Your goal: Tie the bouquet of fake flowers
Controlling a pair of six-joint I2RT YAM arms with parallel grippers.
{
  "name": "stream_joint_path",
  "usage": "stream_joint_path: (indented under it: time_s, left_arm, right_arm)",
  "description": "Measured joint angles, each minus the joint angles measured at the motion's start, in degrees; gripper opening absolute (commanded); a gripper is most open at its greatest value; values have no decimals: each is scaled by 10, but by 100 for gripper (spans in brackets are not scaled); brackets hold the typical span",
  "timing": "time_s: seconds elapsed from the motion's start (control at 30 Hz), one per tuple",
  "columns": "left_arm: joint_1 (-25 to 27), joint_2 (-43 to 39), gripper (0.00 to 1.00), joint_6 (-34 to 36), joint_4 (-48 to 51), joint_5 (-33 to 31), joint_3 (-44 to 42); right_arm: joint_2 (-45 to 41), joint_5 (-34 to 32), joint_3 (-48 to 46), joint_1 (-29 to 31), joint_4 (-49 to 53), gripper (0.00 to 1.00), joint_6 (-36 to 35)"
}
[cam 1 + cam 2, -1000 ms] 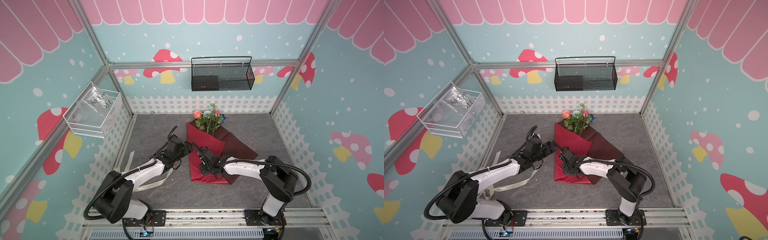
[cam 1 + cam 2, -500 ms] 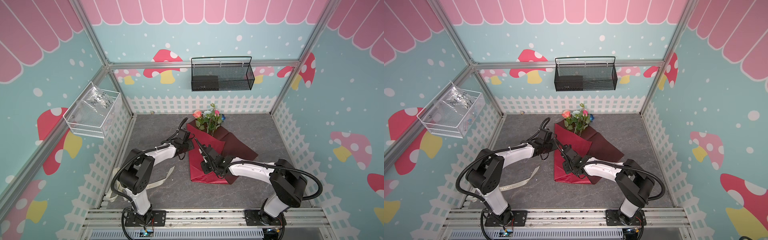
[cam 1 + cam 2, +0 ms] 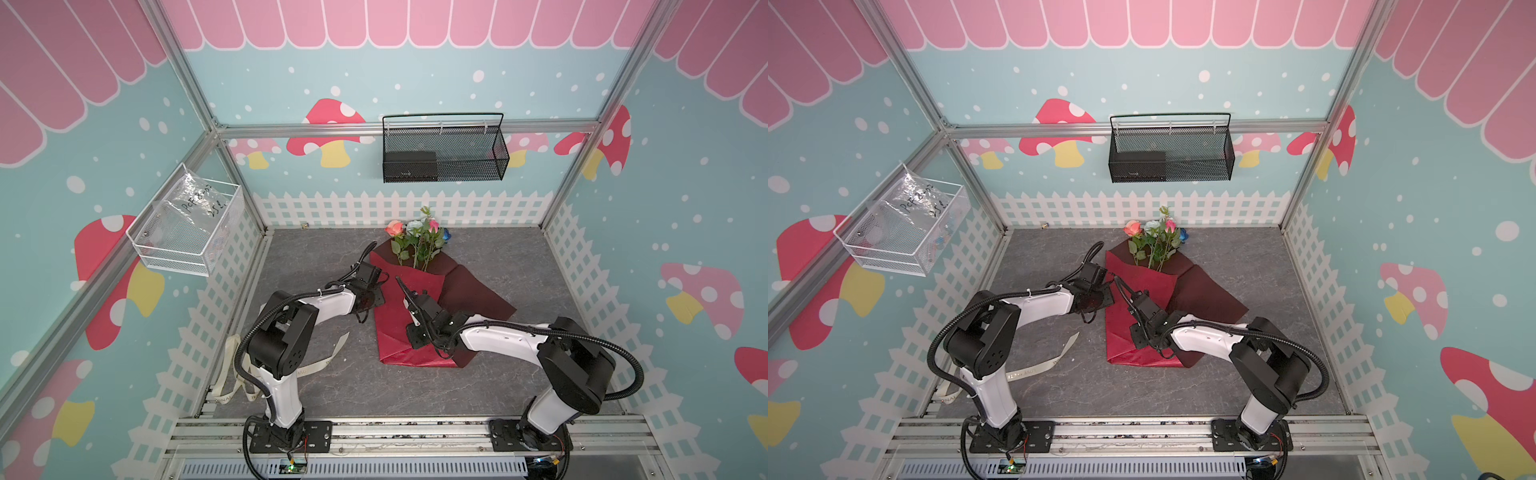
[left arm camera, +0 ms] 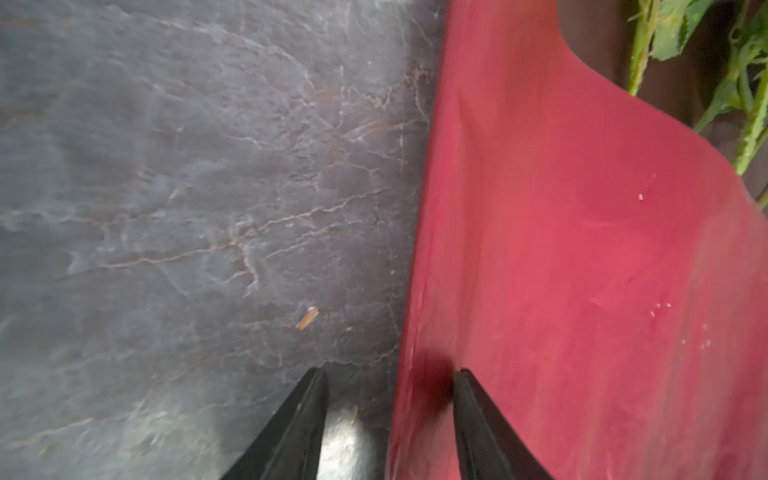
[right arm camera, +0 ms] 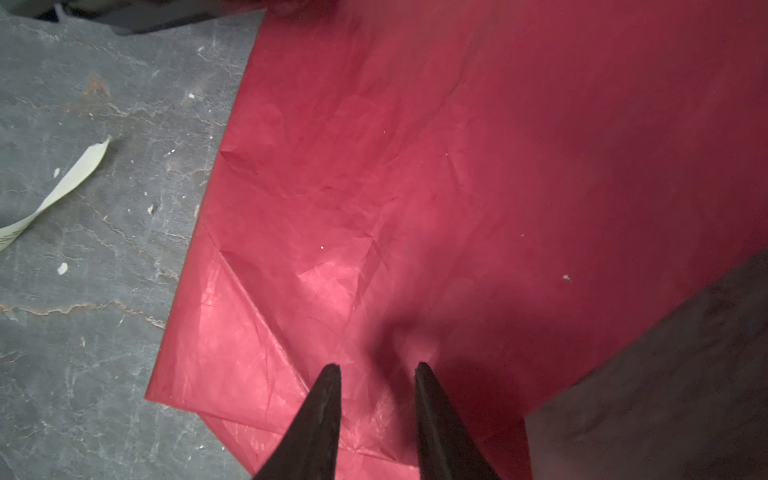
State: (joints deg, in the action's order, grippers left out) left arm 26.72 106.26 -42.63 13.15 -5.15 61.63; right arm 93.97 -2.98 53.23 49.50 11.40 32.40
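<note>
Swinging in from its earlier low, stretched-out reach, the left arm is now folding at the elbow and bringing the left gripper point(image 4: 390, 371) up against the left edge of the red wrapping paper point(image 3: 390, 349), while the right arm is sitting slightly further along the sheet than a second ago. Left jaws are standing spread, straddling the paper's edge: one finger is hanging over the grey mat point(image 4: 187, 208), its partner over the red sheet, so nothing is being pinched yet. That placement is looking like a set-up for catching the edge and folding the flap across the stems.

The right gripper point(image 5: 377, 365) is pointing down at the lower part of the sheet, its jaws parted too with nothing between them. Judging by the shadow, its tips are sitting on or just above the paper, probably pinning it so it is not sliding while the other side is being worked.

The bouquet of fake flowers point(image 3: 417, 241) is lying on the paper towards the back of the mat, heads pointing at the fence wall, stems disappearing under a fold already laid over them. The cream ribbon point(image 5: 68, 183) is lying loose on the mat over by the left arm's base, apart from the bouquet, so the tying itself is not yet starting
</note>
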Motion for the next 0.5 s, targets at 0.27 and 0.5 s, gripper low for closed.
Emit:
stream_joint_path:
  time_s: [0.27, 0.5]
  left_arm:
    - [19, -132, 48, -9, 7, 3, -68]
    - [92, -194, 37, -54, -46, 63, -143]
  right_arm:
    - [2, 22, 0, 0, -13, 32, 7]
    - [10, 31, 0, -12, -14, 32, 13]
